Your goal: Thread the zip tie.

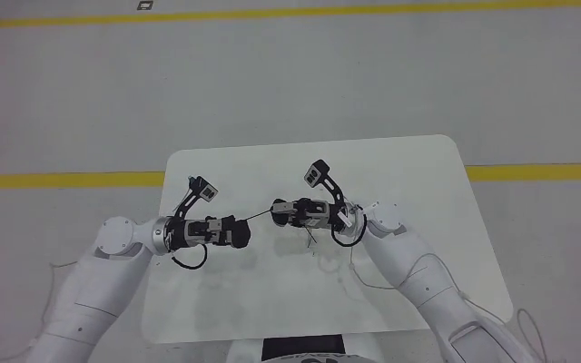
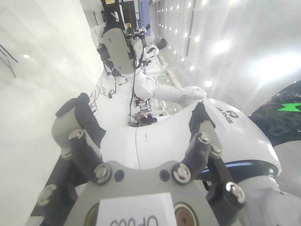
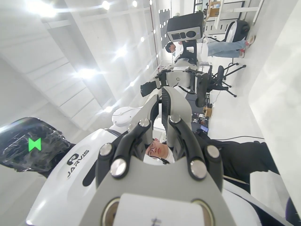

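Observation:
A thin dark zip tie (image 1: 258, 215) spans the short gap between the two grippers above the middle of the white table (image 1: 427, 163). My right gripper (image 1: 278, 210) holds one end, and its grey fingers are pressed together in the right wrist view (image 3: 161, 97). My left gripper (image 1: 243, 232) faces it from the left with black-covered fingers spread wide (image 2: 140, 101), nothing between them. The tie's free end lies at the upper side of the left gripper; whether it touches is unclear. Farther off in the right wrist view, the left gripper (image 3: 175, 88) stands open.
A few thin dark strands (image 1: 313, 241) lie on the table just below the right gripper. The table's left edge is close to the left gripper. Grey floor with yellow lines (image 1: 82, 179) surrounds the table.

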`<action>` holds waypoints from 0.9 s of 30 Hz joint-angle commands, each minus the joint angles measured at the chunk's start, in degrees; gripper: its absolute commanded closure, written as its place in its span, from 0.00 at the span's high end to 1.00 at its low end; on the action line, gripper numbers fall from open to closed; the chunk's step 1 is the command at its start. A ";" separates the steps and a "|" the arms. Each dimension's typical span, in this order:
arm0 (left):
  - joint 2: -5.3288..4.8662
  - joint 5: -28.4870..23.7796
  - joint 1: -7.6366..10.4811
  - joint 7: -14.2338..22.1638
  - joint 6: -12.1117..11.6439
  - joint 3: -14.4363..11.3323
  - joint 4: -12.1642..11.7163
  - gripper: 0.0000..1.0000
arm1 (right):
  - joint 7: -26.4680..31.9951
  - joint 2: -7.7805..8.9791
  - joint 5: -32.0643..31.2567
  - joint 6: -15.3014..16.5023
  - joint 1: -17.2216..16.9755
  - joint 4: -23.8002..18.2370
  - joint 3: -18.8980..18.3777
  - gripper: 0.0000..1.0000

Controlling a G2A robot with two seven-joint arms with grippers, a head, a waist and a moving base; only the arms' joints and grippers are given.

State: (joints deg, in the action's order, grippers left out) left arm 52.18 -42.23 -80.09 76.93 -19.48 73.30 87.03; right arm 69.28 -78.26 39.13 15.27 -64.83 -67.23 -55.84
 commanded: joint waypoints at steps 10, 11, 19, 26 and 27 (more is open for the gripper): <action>1.19 -1.32 0.91 0.65 0.00 -0.16 -0.15 1.00 | 0.38 -1.41 1.85 0.69 2.49 3.22 3.73 0.00; 1.19 -1.32 0.91 0.65 0.00 -0.16 -0.15 1.00 | 0.20 -1.42 1.77 0.78 2.52 3.28 3.73 0.00; 1.26 0.00 0.65 -1.75 0.76 -0.78 1.12 1.00 | -1.45 -1.36 1.13 0.61 2.02 2.31 3.62 0.00; 1.16 0.19 0.60 -1.90 0.87 -0.83 1.37 1.00 | -2.44 -0.69 0.02 0.32 0.58 -0.66 2.06 0.00; 1.15 0.20 0.62 -1.89 0.88 -0.84 1.35 1.00 | -2.39 -0.63 -0.15 0.20 0.50 -0.90 1.98 0.00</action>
State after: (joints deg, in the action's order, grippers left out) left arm 53.35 -42.03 -79.49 75.01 -18.60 72.47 88.39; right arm 66.85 -78.95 39.15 15.59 -64.26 -67.91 -53.78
